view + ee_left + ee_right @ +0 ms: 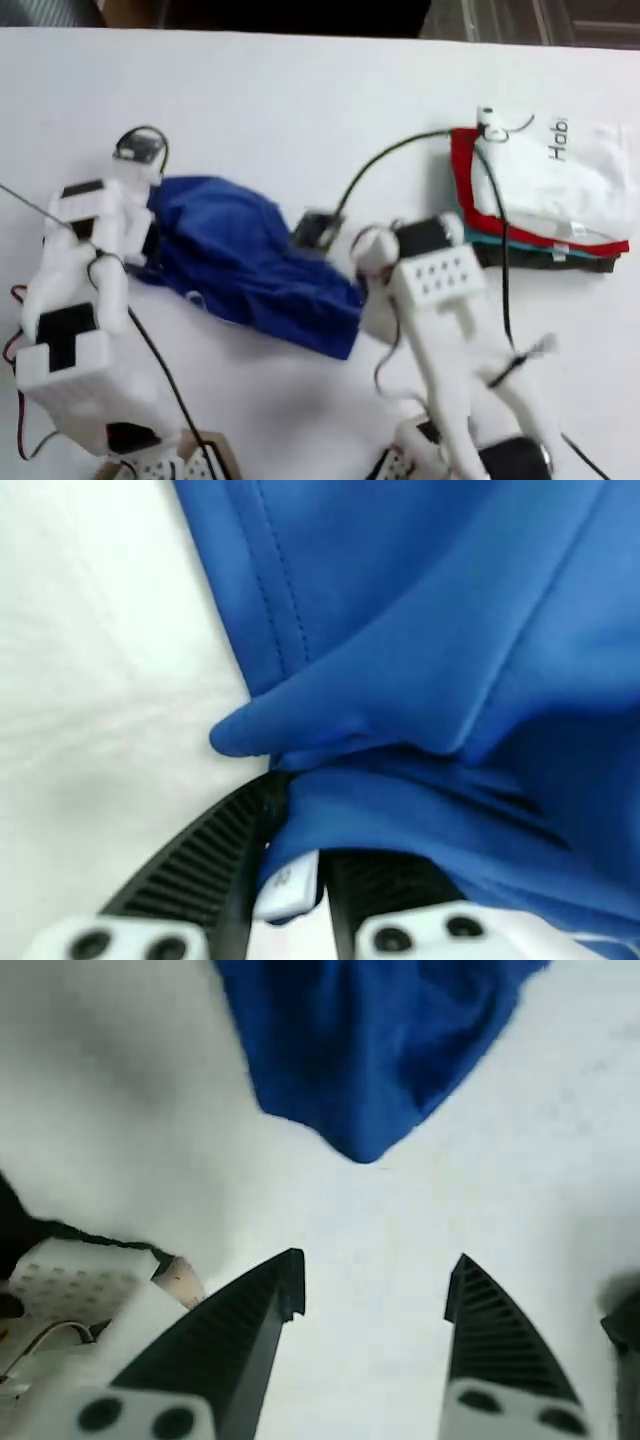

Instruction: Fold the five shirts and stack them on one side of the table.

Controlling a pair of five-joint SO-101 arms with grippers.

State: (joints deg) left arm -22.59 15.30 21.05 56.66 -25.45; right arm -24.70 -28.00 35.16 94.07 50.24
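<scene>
Step in hand, as judged: folding the last shirt. The blue shirt (250, 260) lies crumpled on the counter (300, 90), left of centre in the high view. The stack (545, 190) of folded shirts sits well apart towards the right edge, a white one on top.

Left pincer (293, 830): pinching a bunched fold of the blue shirt, with a white label (290, 885) caught in the grip. Right pincer (375, 1280): spread, holding nothing, over bare counter just short of the shirt's nearest corner.

To do it well: you hold a bunch, not a clean hem, so expect the cloth to drag as a lump. Bring the right pincer onto that free corner and take it cleanly. Then draw the two pincers apart to flatten the shirt before any fold. Stay low over the counter.

Views: the left wrist view lets you read the pinch and the label, a spot the arm's body covers from above. The high view gives you the shirt's whole outline and where the stack lies. The right wrist view gives the gap to the corner.
</scene>
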